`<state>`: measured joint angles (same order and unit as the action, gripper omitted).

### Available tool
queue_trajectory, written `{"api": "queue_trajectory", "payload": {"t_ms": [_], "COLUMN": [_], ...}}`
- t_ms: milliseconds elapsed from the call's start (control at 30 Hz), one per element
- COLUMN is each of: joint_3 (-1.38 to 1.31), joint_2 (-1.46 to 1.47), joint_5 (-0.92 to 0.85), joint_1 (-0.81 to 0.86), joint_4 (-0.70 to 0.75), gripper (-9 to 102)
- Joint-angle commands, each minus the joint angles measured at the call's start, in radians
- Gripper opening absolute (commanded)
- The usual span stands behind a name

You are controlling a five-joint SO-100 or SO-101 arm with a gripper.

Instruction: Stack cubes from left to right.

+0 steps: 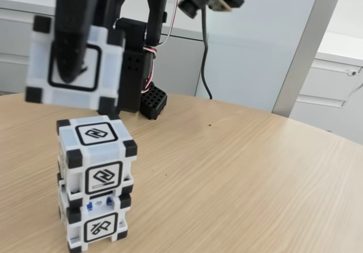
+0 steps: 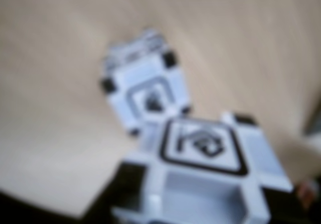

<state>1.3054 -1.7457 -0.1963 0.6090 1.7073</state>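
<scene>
In the fixed view my gripper (image 1: 75, 74) is shut on a white cube (image 1: 111, 71) with black corners, one black finger lying across its glyph face. This cube hangs tilted in the air, slightly left of and above a stack of two like cubes, clear of it. The upper cube (image 1: 97, 145) rests on the lower cube (image 1: 97, 228), with small blue parts showing between them. The blurred wrist view has the held cube (image 2: 200, 148) close at the bottom and the stack's top face (image 2: 145, 91) beneath it, up and to the left.
The round wooden table (image 1: 238, 173) stretches open to the right of the stack. The arm's black base (image 1: 152, 102) stands behind the stack, with a cable (image 1: 205, 66) hanging down. White cabinets and a grey post (image 1: 306, 49) lie beyond the table edge.
</scene>
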Motion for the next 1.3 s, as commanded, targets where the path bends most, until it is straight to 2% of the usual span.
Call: {"api": "queue_trajectory", "payload": {"t_ms": [0, 1267], "joint_3": [-0.034, 0.104], "joint_2": [-0.005, -0.003], "joint_5": [-0.011, -0.143], "joint_1": [0.002, -0.002], "joint_4": [0.009, -0.002], "gripper": [18, 18]}}
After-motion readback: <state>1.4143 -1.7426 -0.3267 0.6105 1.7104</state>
